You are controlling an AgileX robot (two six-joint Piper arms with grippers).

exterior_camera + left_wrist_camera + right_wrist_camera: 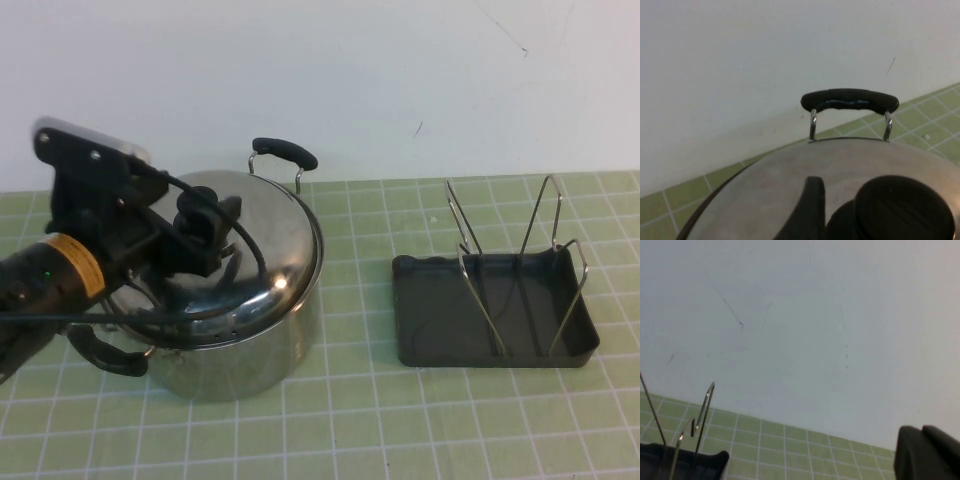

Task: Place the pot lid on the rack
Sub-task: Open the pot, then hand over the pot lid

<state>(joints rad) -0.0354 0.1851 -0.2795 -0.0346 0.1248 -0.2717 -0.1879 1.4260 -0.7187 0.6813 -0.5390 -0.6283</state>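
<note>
My worktop [380,430] is covered by a pale green mat ruled with a white grid, and it meets a plain white wall at the far edge. Two things stand directly on it. On my left side is the deep steel pot [250,350], with one black handle toward the wall and the other toward me. Well apart from it, on my right side, sits the rack [495,310], its dark grey tray flat on the mat.

left pincer [200,228] black; arm black, yellow band, black cable, white-topped camera mount.
</note>
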